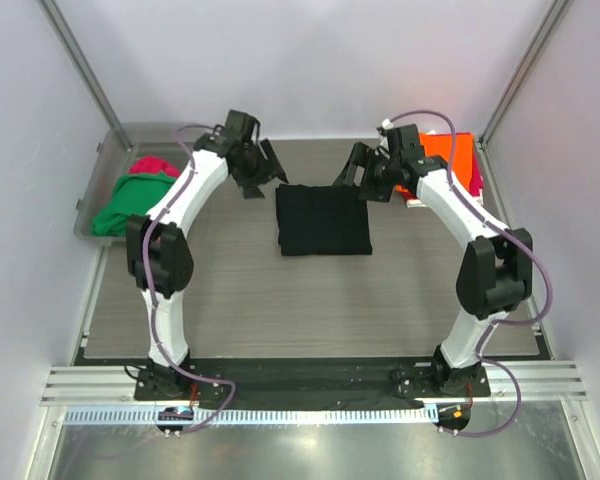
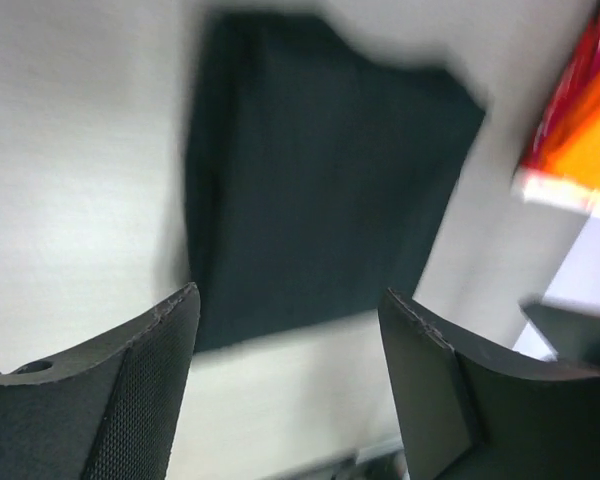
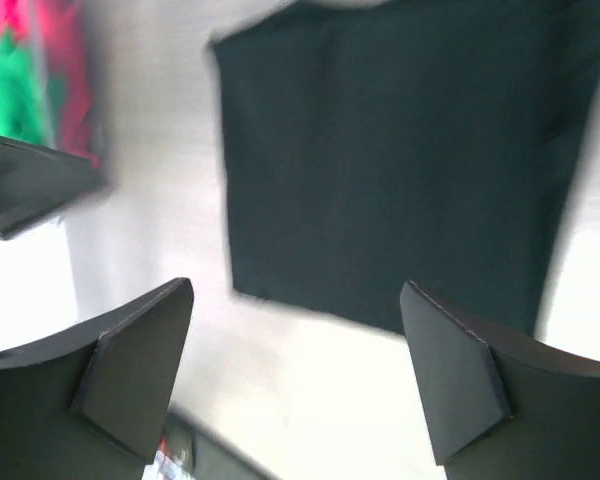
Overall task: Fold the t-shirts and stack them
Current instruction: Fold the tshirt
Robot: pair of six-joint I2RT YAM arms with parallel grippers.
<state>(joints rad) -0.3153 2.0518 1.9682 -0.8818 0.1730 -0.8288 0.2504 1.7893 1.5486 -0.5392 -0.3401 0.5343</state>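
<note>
Now: folded black t-shirt (image 1: 322, 220) lies flat on the table (image 1: 230, 300), centred. Left gripper (image 1: 268, 175) and right gripper (image 1: 348, 172) hover beside its far corners, jaws apart, holding nothing.

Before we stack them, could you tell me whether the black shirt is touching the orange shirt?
Apart. The left wrist view shows a strip of bare table between the black shirt and the orange shirt.

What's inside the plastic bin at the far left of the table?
Inside the clear bin lie a crumpled green t-shirt and, beyond it, a crimson-pink t-shirt. Anything beneath them is covered, so more shirts cannot be ruled out.
</note>
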